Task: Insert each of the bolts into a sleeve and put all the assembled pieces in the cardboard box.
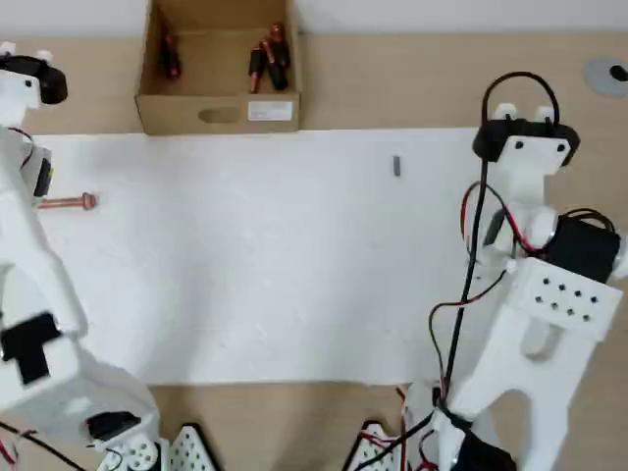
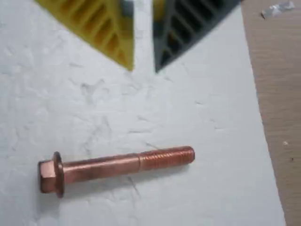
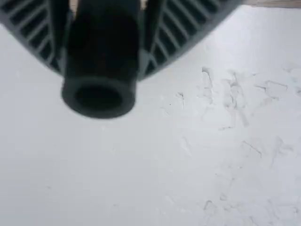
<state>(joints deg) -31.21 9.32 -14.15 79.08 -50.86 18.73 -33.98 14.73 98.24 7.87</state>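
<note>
A copper bolt (image 2: 117,165) lies flat on the white mat (image 2: 70,108), just clear of my left gripper (image 2: 143,66), whose yellow and dark fingers stand a narrow gap apart with nothing between them. From above, the bolt (image 1: 69,202) rests at the mat's left edge beside the left arm (image 1: 29,245). My right gripper (image 3: 106,28) is shut on a black sleeve (image 3: 99,70), held above the bare mat with its hollow end facing the camera. The cardboard box (image 1: 218,110) stands at the back and holds several bolt-and-sleeve pieces (image 1: 270,59).
A small dark grey piece (image 1: 396,166) lies on the mat near its far edge, left of the right arm (image 1: 525,167). The wooden table (image 1: 412,83) shows around the mat. Red and black cables (image 1: 471,255) hang beside the right arm.
</note>
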